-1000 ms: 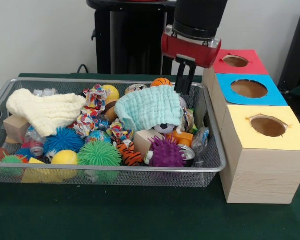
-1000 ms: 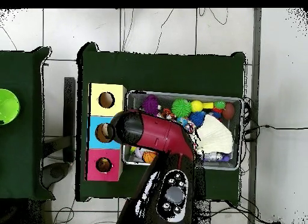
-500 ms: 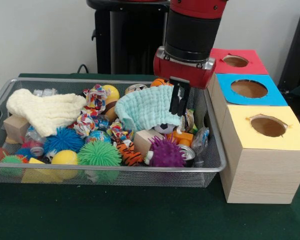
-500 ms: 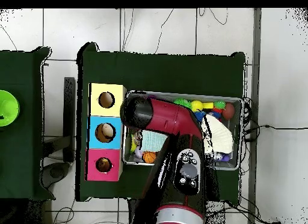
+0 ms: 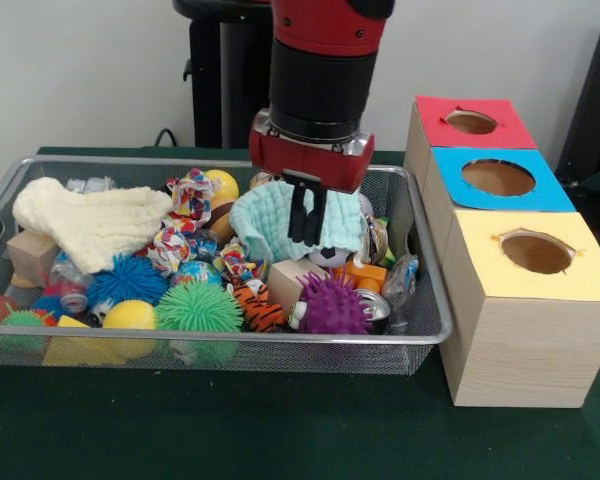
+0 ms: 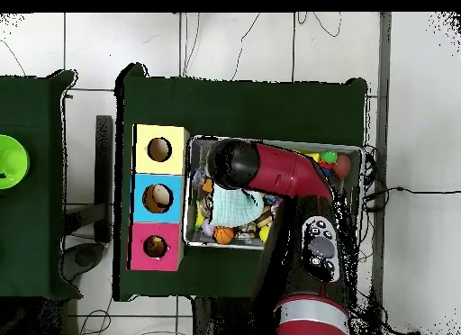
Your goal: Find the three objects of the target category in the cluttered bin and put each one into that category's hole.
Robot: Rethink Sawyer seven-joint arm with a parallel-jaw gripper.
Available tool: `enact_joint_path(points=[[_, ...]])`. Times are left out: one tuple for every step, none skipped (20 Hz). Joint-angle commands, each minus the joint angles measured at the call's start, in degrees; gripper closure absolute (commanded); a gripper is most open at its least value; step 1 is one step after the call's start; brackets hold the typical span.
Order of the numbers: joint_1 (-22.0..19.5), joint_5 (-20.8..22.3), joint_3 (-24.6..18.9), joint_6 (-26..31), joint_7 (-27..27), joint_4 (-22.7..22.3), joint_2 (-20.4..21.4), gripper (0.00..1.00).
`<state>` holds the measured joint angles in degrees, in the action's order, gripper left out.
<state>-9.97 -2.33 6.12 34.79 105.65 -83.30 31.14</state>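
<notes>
The wire mesh bin (image 5: 230, 340) is full of toys; it also shows in the overhead view (image 6: 200, 140). An orange tiger plush (image 5: 258, 306) with black stripes lies near the front rim, between a green and a purple spiky ball. I cannot make out any other plush animal. My gripper (image 5: 306, 214) hangs just above a teal knitted cloth (image 5: 265, 218) in the middle right of the bin, with nothing seen in it. In the overhead view the arm (image 6: 270, 174) covers it. The red-topped hole (image 5: 471, 122) is at the far end of the box row, also visible from overhead (image 6: 156, 247).
Blue-topped (image 5: 498, 177) and yellow-topped (image 5: 536, 251) holes stand right of the bin. A cream cloth (image 5: 90, 222), green (image 5: 198, 306), blue (image 5: 128, 278) and purple (image 5: 332, 305) spiky balls, wooden blocks and cans fill the bin. A green bowl (image 6: 7, 159) sits on another table.
The arm has moved a little to the left and now hangs over the teal cloth. The toys have not moved.
</notes>
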Motion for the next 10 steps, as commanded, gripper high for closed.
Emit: enact_joint_path(points=[[-3.6, 5.5, -8.2, 6.5, -10.3, -0.5, 0.7, 1.00], [-4.1, 5.8, -8.9, 5.7, -10.6, -0.6, 0.7, 1.00], [-5.0, 6.5, -9.7, 4.6, -10.6, -2.3, 1.4, 1.00], [-5.4, 6.7, -10.0, 4.5, -10.7, -2.6, 1.5, 1.00], [-5.8, 7.3, -10.4, 4.2, -10.7, -2.8, 1.6, 1.00], [-6.1, 7.6, -10.7, 4.2, -10.5, -2.9, 1.7, 1.00], [-6.6, 8.1, -11.1, 3.9, -10.4, -3.3, 1.8, 1.00], [-6.8, 8.5, -11.4, 3.6, -10.3, -3.4, 1.9, 1.00], [-7.2, 8.9, -11.8, 3.5, -10.2, -3.5, 2.0, 1.00], [-7.4, 9.3, -12.1, 3.4, -10.3, -3.3, 1.9, 1.00]])
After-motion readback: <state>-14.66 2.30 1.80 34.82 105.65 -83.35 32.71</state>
